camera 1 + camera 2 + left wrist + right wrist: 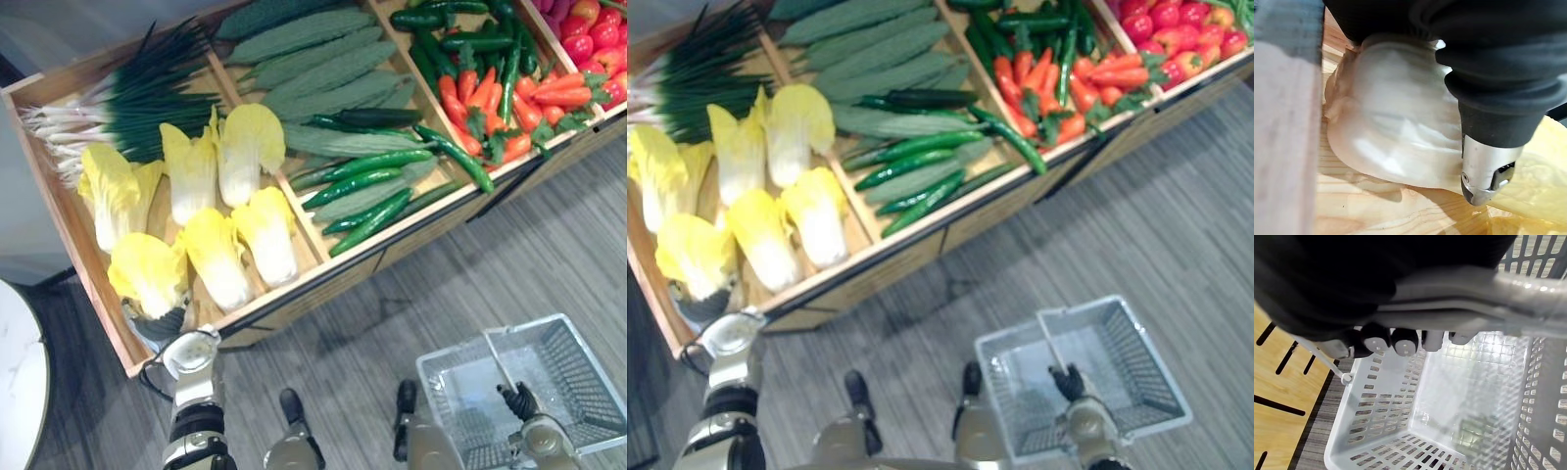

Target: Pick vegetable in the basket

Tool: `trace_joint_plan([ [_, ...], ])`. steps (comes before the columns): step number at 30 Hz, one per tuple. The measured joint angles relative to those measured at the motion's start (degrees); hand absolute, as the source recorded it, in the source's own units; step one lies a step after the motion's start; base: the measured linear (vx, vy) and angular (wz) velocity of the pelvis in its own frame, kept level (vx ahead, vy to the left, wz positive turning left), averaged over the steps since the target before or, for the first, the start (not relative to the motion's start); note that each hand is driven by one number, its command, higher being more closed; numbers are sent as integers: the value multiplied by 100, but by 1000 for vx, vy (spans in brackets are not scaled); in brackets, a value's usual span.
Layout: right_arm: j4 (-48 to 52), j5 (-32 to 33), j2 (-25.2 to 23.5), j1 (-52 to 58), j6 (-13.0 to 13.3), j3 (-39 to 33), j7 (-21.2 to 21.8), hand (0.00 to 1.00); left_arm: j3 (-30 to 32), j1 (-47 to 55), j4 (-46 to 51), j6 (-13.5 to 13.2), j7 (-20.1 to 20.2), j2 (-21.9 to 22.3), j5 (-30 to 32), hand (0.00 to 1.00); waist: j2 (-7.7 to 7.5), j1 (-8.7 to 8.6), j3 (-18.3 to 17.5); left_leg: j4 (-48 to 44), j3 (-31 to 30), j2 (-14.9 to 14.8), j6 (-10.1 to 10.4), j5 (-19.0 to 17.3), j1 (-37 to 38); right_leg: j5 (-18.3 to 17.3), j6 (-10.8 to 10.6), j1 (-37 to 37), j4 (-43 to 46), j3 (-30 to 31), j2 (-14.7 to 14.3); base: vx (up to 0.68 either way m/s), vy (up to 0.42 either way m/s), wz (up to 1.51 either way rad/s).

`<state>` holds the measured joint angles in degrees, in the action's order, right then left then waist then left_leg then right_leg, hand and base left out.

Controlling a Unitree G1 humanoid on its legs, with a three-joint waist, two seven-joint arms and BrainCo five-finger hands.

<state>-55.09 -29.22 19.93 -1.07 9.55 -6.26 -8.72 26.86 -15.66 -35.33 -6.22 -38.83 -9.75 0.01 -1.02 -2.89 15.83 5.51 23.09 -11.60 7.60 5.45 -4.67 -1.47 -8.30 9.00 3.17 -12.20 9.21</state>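
Observation:
Several yellow napa cabbages lie in the left compartment of a wooden display shelf (pixel 294 284). My left hand (pixel 165 321) reaches over the shelf's front left corner and sits against the white base of the nearest cabbage (pixel 147 269), which looms close in the left wrist view (pixel 1396 127) beside the hand's dark cover (pixel 1488 98). A grey plastic mesh basket (pixel 588 338) hangs low at the right above the floor, with nothing in it. My right hand (pixel 519 401) is shut on its handle (pixel 1508 289), fingers (pixel 1400 340) curled round the bar.
The shelf also holds spring onions (pixel 127 98), ridged green gourds (pixel 313 59), cucumbers (pixel 362 181), carrots, green chillies (pixel 490 88) and red fruit (pixel 598 39). A white round tabletop (pixel 20 382) stands at the lower left. Grey plank floor (pixel 509 255) lies before the shelf.

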Motion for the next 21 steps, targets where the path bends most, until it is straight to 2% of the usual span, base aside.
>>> trace_joint_plan([
  [6, -4, 13, 46, -76, 54, 112, 1, 100, 63, -141, -635, -28, 57, -392, -22, 100, 7, 1, 36, 0, 10, 2, -1, 1, 13, 14, 10, -1, 5, 15, 1, 1, 1, -1],
  [11, -10, 49, 80, -205, 74, 235, 3, 100, 170, -317, -1063, -24, 306, -593, -444, 100, 3, -12, 162, 0, 151, 18, -1, 0, 113, 76, 8, -10, -26, 164, 3, -3, 10, -14],
  [21, -210, 53, 128, -201, 37, 233, 56, 100, 39, -313, -1173, -114, 445, -615, -1071, 100, -3, -33, 175, 1, 148, 52, 2, -2, 307, 134, 3, -244, -152, 171, 29, 17, 4, -1],
])
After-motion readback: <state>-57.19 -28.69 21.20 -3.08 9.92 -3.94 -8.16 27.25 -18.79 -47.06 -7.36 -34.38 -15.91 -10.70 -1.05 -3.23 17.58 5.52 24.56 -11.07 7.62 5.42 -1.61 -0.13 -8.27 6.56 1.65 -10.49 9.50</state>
